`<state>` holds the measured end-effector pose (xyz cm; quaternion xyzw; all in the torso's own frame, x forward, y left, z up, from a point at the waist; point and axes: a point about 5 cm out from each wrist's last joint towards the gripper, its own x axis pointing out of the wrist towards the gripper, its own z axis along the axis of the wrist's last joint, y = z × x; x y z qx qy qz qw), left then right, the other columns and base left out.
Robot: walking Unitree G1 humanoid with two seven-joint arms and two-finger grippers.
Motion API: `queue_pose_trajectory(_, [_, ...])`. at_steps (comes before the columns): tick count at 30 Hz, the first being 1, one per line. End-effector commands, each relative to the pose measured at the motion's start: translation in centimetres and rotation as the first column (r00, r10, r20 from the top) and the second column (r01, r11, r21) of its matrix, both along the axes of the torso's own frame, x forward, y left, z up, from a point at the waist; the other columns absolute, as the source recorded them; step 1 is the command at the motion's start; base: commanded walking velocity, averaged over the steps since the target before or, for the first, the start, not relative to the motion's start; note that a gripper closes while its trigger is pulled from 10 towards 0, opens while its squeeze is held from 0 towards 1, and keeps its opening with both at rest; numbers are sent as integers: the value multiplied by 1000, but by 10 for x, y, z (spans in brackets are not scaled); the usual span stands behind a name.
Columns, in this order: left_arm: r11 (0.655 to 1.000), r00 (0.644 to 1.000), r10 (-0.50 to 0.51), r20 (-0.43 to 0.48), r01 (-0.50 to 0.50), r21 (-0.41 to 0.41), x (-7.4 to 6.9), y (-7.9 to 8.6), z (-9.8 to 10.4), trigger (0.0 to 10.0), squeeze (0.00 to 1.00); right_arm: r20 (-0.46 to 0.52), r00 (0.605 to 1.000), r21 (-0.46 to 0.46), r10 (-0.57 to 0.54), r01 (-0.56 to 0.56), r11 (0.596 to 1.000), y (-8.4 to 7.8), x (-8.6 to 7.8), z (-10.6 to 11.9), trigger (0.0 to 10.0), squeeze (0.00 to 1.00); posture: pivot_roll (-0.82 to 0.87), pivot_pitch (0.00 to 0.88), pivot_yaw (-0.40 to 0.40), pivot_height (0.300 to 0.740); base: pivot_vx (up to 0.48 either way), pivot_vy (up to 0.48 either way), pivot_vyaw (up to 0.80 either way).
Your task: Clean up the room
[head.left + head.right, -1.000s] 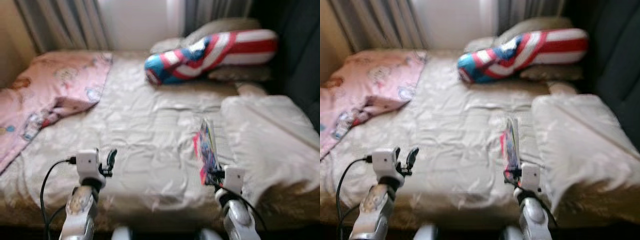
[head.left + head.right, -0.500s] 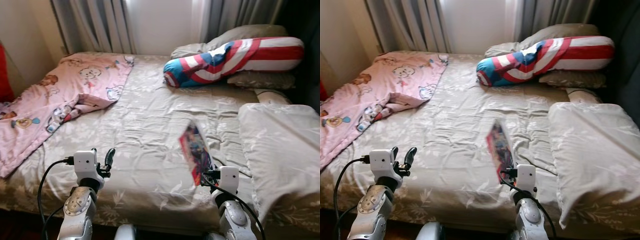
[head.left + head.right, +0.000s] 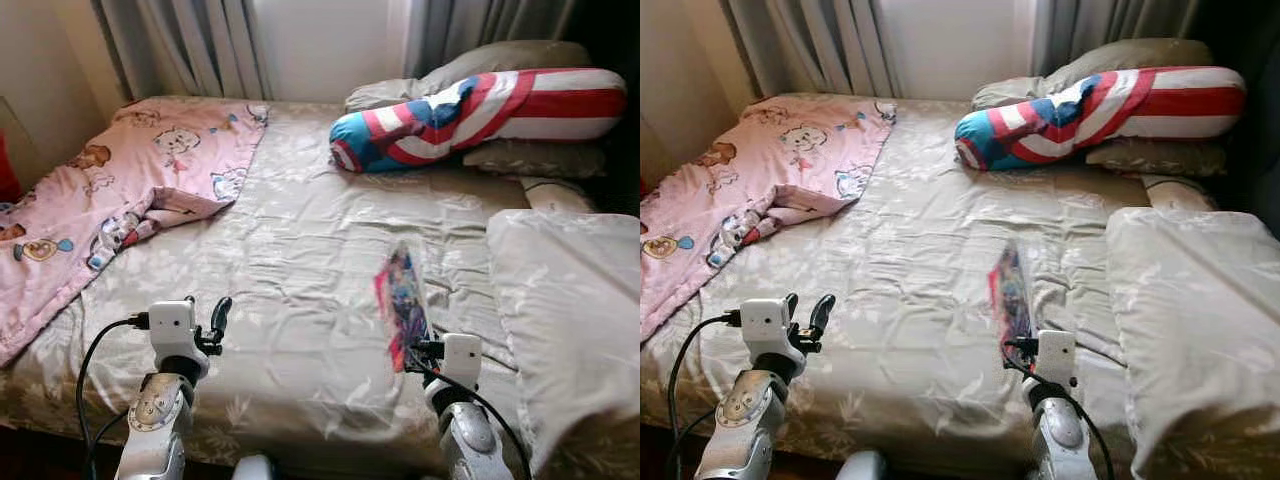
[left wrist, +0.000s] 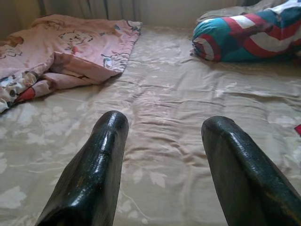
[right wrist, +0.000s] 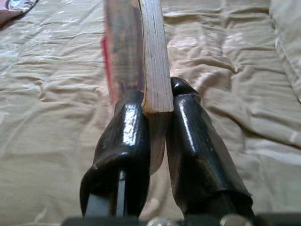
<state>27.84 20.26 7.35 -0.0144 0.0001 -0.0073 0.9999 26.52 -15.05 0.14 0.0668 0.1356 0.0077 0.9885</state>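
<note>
One thin, colourful-covered paperback book [image 3: 404,305] is held upright by its lower edge, pinched in the right gripper [image 5: 157,117], long axis pointing away over the beige leaf-patterned bed [image 3: 300,240]. Empty, with fingers parted, the left gripper [image 4: 164,136] hovers nearer the rumpled pink cartoon blanket [image 3: 110,190].

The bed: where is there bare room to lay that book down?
The bed's bare middle, between the pink blanket and the folded duvet. The head end is crowded with the striped bolster and pillows.
</note>
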Motion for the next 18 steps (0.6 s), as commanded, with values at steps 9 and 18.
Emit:
queue_pose_trajectory(9, [1000, 1000, -12, 1, 12, 11, 0, 1, 3, 10000, 0, 10, 999, 2, 37, -37, 999, 5, 7, 4, 10000, 0, 22, 30, 19, 635, 328, 0, 0])
queue_pose_trajectory(18, [1000, 1000, -13, -3, 13, 18, -3, 2, 4, 10000, 0, -11, 999, 5, 39, -39, 999, 6, 12, 2, 10000, 0, 31, 43, 22, 635, 349, 0, 0])
